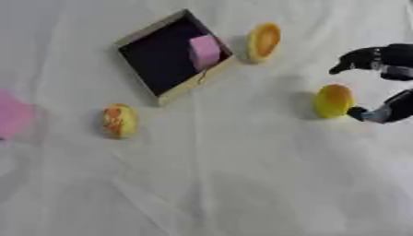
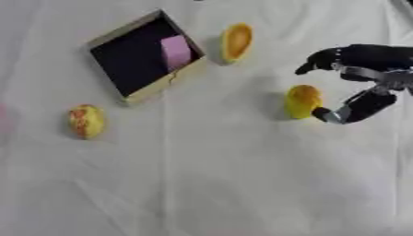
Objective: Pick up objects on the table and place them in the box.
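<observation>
Yellow fruit (image 2: 303, 101) just left of right hand (image 2: 367, 73); fingers spread around it, thumb tip touching.

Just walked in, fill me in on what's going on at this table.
The robot's right hand is reaching in from the right, fingers and thumb spread around a yellow fruit on the white cloth, not yet closed on it. The box sits at the upper left with a pink block already inside. Still out on the cloth are an orange-yellow fruit just right of the box, a yellow-and-red fruit at the left, and a pink thing at the left edge. The left hand is out of view.
</observation>
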Controlling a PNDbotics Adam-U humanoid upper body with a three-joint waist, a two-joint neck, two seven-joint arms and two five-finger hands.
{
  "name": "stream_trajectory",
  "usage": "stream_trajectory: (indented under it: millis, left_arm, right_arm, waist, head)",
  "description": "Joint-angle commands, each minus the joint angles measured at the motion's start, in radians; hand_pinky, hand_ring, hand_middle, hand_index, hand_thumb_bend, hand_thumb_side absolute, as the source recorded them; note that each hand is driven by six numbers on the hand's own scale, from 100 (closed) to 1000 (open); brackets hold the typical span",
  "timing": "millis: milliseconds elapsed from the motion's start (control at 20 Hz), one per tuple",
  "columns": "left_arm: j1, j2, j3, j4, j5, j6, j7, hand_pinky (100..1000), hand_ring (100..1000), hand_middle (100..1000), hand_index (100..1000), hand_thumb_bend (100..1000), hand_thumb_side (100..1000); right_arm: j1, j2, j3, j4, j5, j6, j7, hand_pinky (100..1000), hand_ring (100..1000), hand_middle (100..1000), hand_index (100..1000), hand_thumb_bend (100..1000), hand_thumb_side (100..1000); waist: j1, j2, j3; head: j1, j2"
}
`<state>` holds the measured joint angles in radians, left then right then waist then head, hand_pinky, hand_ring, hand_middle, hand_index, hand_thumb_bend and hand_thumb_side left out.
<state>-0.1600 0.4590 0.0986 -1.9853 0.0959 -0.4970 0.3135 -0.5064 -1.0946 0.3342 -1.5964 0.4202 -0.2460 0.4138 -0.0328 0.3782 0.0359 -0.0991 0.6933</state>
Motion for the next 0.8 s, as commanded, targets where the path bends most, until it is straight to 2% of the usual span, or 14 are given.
stream_trajectory:
  millis: [50, 400, 800]
  left_arm:
    - [-0.008, 0.011, 0.003, -0.015, 0.002, 0.0, -0.003, 706, 664, 654, 812, 100, 563]
    - [-0.01, 0.006, 0.002, -0.015, 0.002, 0.001, -0.005, 707, 664, 655, 813, 100, 562]
    - [-0.011, 0.001, 0.001, -0.015, 0.003, 0.0, -0.006, 707, 664, 655, 813, 100, 562]
  right_arm:
    - [-0.018, -0.013, -0.009, 0.029, 0.016, -0.007, -0.003, 945, 978, 833, 932, 272, 322]
    - [-0.031, 0.013, 0.002, 0.07, 0.028, -0.011, -0.001, 939, 970, 796, 913, 251, 319]
    - [-0.042, 0.036, 0.01, 0.116, 0.083, -0.016, -0.014, 919, 943, 741, 880, 308, 370]
  waist:
    - [0.006, 0.0, 0.001]
    - [0.011, 0.008, 0.003]
    - [0.011, 0.012, 0.009]
  head:
    - [-0.002, -0.012]
    - [-0.004, -0.016]
    - [-0.005, -0.021]
